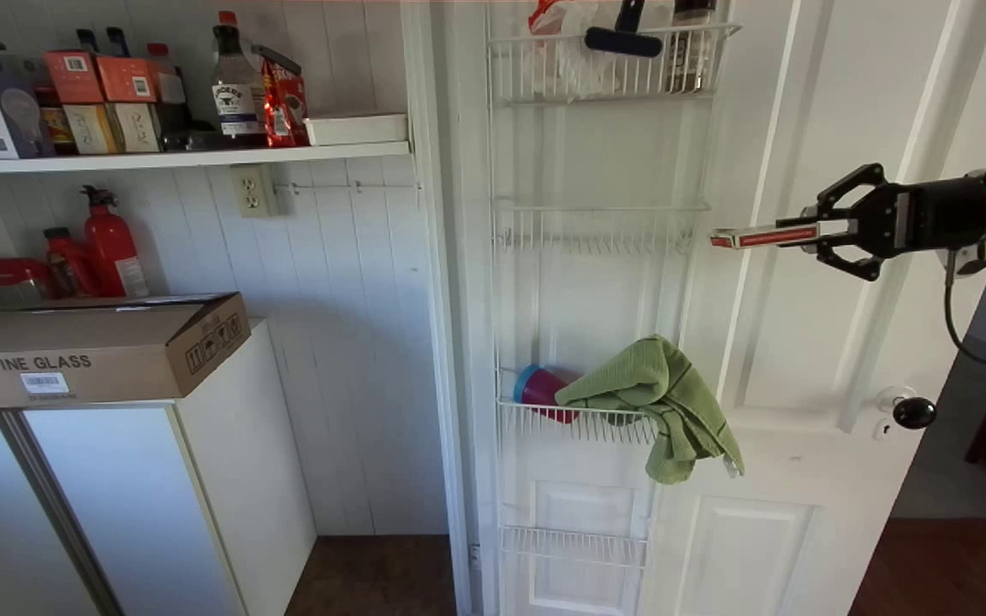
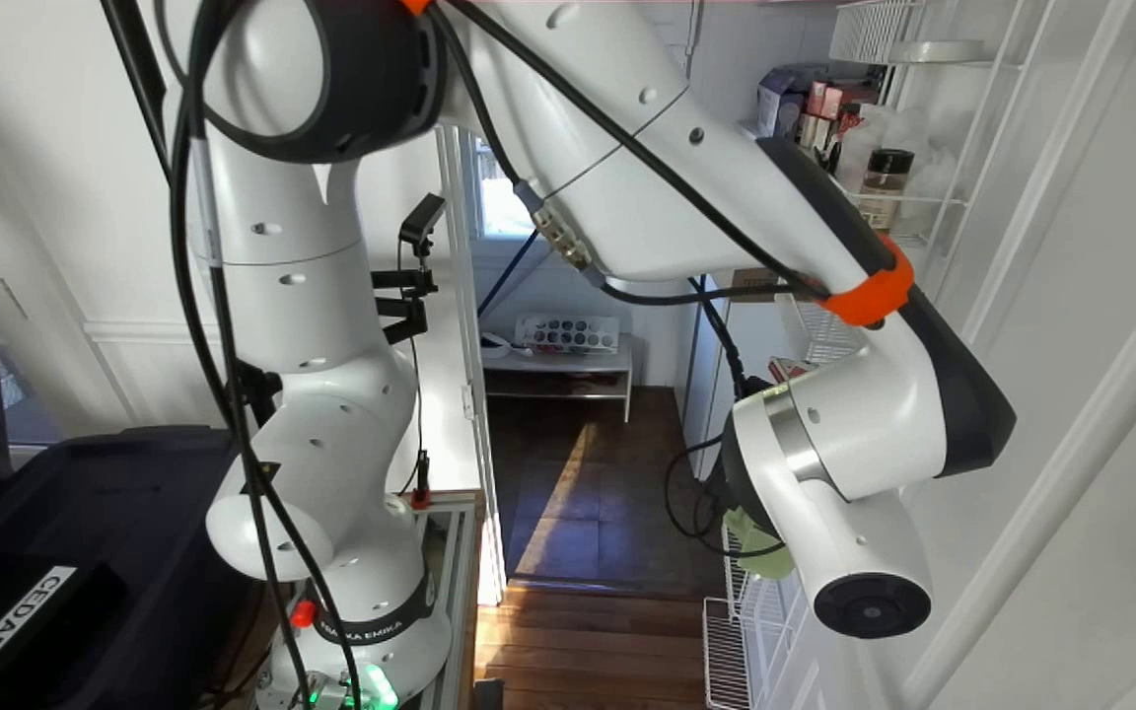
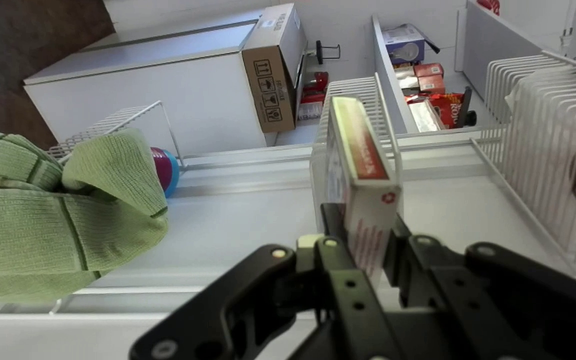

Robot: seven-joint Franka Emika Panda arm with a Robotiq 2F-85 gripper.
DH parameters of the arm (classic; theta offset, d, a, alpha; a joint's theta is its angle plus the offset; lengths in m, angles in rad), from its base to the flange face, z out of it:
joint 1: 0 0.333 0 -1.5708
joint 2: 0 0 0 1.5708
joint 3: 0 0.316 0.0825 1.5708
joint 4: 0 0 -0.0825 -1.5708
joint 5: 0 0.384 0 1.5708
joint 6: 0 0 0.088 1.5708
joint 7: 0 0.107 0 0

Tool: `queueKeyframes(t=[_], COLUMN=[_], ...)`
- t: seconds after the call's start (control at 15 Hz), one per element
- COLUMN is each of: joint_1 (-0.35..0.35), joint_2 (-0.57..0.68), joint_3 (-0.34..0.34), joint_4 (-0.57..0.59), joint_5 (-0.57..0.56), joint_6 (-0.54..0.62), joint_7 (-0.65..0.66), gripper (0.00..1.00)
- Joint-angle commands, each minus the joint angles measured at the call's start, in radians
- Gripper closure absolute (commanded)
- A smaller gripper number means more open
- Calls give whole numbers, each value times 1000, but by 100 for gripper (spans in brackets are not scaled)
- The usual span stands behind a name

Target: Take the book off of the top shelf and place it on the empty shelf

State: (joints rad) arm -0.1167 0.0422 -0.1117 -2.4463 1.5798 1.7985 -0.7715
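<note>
The book (image 1: 767, 237) is a thin, box-like red and white item. My gripper (image 1: 801, 233) is shut on one end of it and holds it in the air. In the wrist view the book (image 3: 368, 165) stands between both fingers (image 3: 366, 222). The empty shelf (image 1: 596, 208) is a shallow white wire basket; in an exterior view the book is right of it at about its height. In the wrist view the empty shelf (image 3: 357, 87) is behind the book. The top shelf (image 1: 510, 81) holds a plastic bag, a bottle and a black-handled object; it also shows in the wrist view (image 3: 505, 95).
A lower tier holds a green cloth (image 1: 660, 393) and a purple cup (image 1: 537, 387). Another tier with a white dish (image 2: 938, 51) sits above the bottle's tier. The white door (image 1: 801, 342) with a black knob (image 1: 914, 412) is behind the gripper. A white wall shelf (image 1: 347, 152) is at left.
</note>
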Motion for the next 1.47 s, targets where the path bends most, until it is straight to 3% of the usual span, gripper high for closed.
queueKeyframes(t=[0.0,0.8,1.4], joint_1=[6,27,55], joint_2=[35,146,209], joint_3=[3,18,32], joint_4=[34,143,183], joint_5=[47,127,220], joint_6=[-43,-29,-24], joint_7=[-86,-256,-262], gripper=[95,95,95])
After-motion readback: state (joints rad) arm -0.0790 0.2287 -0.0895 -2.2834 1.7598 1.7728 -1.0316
